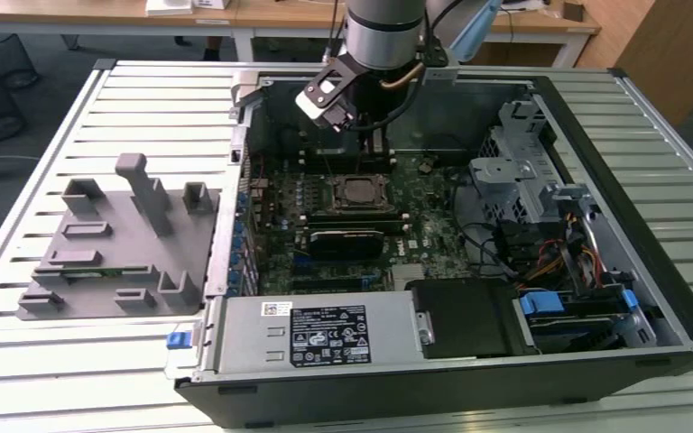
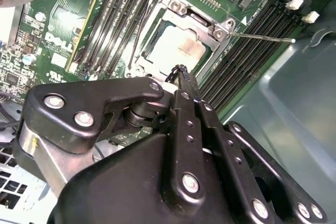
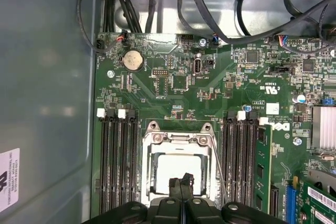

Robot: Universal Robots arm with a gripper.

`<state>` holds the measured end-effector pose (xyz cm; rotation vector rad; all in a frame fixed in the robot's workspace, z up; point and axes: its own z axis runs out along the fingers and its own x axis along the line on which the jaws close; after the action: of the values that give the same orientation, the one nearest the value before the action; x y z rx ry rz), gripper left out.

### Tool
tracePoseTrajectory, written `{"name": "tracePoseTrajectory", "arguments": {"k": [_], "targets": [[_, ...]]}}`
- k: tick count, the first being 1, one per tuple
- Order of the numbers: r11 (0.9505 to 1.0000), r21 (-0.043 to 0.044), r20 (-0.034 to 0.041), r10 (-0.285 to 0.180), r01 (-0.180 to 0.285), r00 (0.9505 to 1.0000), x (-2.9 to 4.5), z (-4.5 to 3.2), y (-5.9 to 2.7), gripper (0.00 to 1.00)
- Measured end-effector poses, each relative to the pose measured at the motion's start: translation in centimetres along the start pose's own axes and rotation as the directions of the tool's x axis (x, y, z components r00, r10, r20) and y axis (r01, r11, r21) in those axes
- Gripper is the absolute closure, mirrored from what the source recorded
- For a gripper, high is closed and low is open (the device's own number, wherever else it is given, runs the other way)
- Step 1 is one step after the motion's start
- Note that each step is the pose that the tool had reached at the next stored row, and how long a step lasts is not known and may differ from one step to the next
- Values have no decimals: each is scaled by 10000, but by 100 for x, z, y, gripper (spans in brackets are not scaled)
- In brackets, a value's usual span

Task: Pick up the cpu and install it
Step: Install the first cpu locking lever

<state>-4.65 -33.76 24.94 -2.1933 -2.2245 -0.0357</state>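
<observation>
On the exterior view's left, a grey plastic tray [image 1: 94,271] with upright blocks sits on the slatted table [image 1: 33,379], just beside the open computer case [image 1: 671,298]. Moving across, the green motherboard [image 1: 443,236] lies flat on the case's floor, and the arm [image 1: 383,32] reaches down over its far part near the middle of the picture. Farther to that view's right are a metal drive cage [image 1: 522,135] and a bundle of coloured cables [image 1: 545,257].

In both wrist views the gripper [image 3: 181,182] has its two fingers pressed together with only a thin seam between them, and it holds nothing that can be seen. The cpu [image 3: 176,167] seems to lie already in the socket [image 3: 151,148]. A pale square fills the metal frame, though glare makes it hard to be sure this is the chip's top plate and not the bare seat.

The closed tips hang directly over that square, nearer one edge of it than its middle. Being square, the chip has no long axis. Its sides run parallel to the black memory slots [image 3: 118,161] that flank the socket on both sides. A thin retaining lever [image 2: 262,38] angles out from the frame's corner across the neighbouring slots.
</observation>
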Motion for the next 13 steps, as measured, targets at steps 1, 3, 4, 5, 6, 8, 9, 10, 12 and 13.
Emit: {"name": "tracePoseTrajectory", "arguments": {"k": [1, 3, 4, 5, 6, 8, 9, 10, 12, 13], "targets": [[10000, 0, 1, 0, 0, 10000, 0, -8, 0, 89], [10000, -1, 0, 0, 0, 10000, 1, -25, 0, 89], [10000, 0, 0, 0, 0, 10000, 1, -33, 0, 89], [10000, 0, 0, 0, 0, 10000, 1, -41, 0, 89], [10000, 0, 0, 0, 0, 10000, 1, -49, 0, 89], [10000, 0, 0, 0, 0, 10000, 2, -69, 0, 89], [10000, -1, -1, 0, 0, 10000, 2, -80, 0, 89], [10000, 0, 0, 0, 0, 10000, 3, -92, 0, 89], [10000, 0, 1, 0, 0, 10000, 3, -111, 0, 89], [10000, 1, 1, 0, 0, 10000, 3, -119, 1, 89]]}}
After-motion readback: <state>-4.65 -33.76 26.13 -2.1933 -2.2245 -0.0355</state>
